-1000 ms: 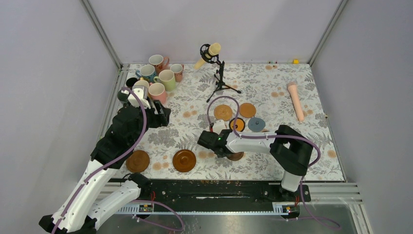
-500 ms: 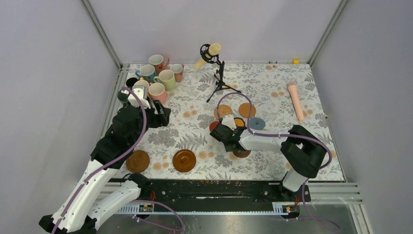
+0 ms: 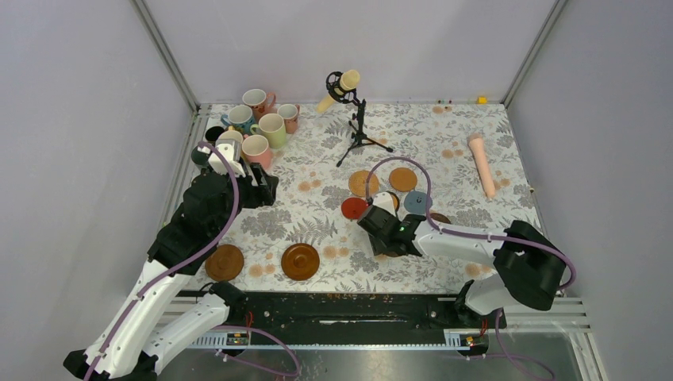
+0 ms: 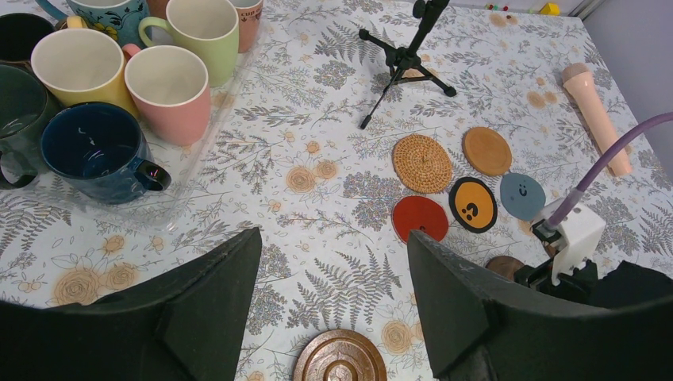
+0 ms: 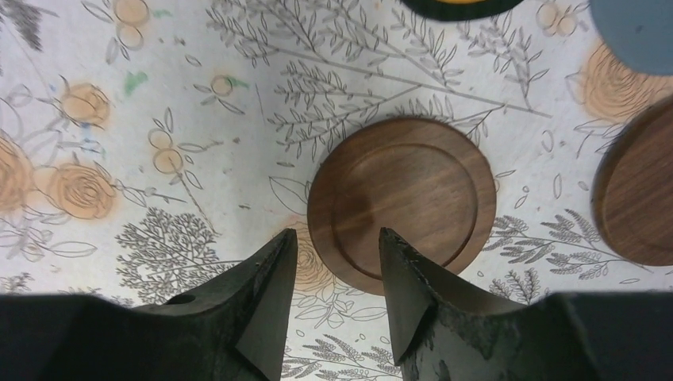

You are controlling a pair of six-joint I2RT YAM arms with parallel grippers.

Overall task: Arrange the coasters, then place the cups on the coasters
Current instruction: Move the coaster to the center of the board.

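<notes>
Lying under the right tool [image 5: 337, 238]: wooden coaster [image 5: 405, 202], grey-blue coaster [image 5: 635, 20] nearby.

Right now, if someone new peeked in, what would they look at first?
A huddle of colourful cups in the far left corner catches the eye first, with a cream microphone on a black stand at the far middle. Next come the round coasters right of centre, where the right gripper hangs open over a dark wooden coaster.
</notes>
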